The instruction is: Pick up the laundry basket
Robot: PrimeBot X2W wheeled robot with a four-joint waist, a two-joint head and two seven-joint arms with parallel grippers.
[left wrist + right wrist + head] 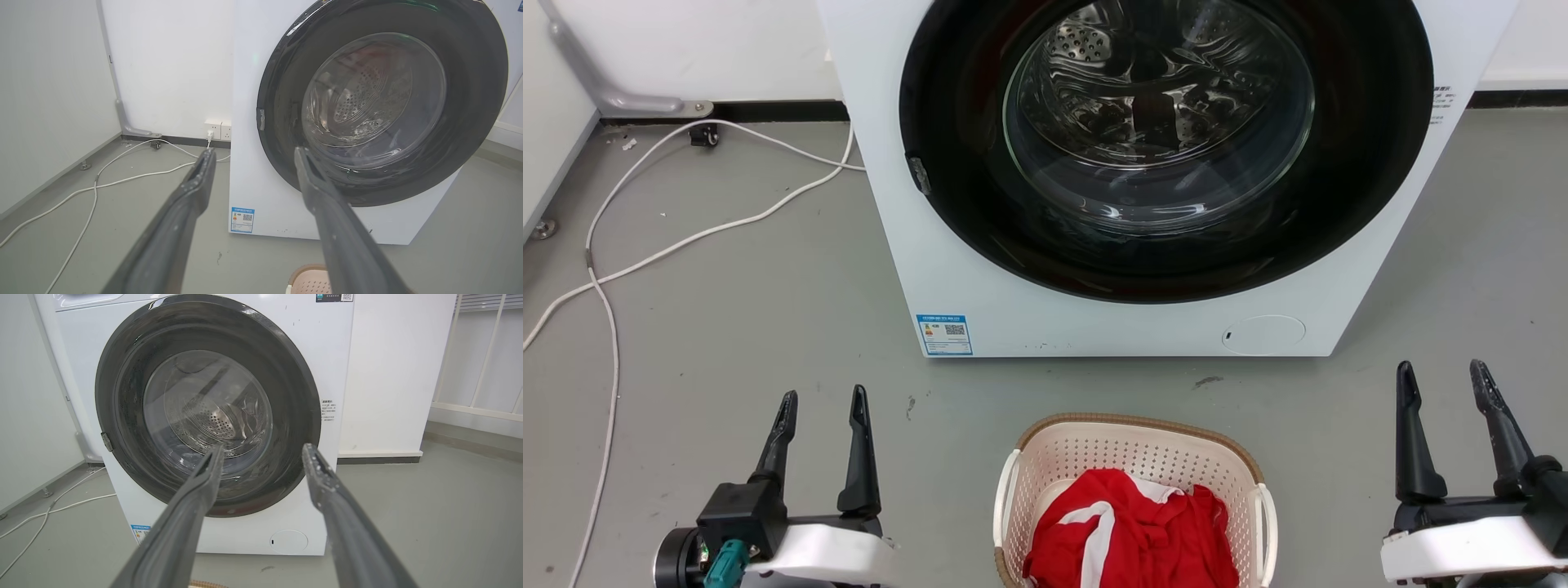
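**Both end effectors open, basket untouched in front of the washing machine**

In your head view, the laundry basket sits on the grey floor in front of the washing machine, a little apart from its base and roughly centred under its round door. A red garment with white trim lies bunched inside the basket.

Your left end effector hangs in front of the machine's left corner, below the blue label, with its two dark fingers spread and nothing between them. Your right end effector hangs in front of the machine's right corner, fingers likewise parted and empty. Neither one touches the basket, which lies between them.

A white cable trails across the floor to the left of the machine.

From your left wrist, the left end effector points at the machine's left edge, and a corner of the basket shows at the bottom of the frame. From your right wrist, the right end effector points at the machine's door, with a sliver of the basket's brown rim at the bottom edge.
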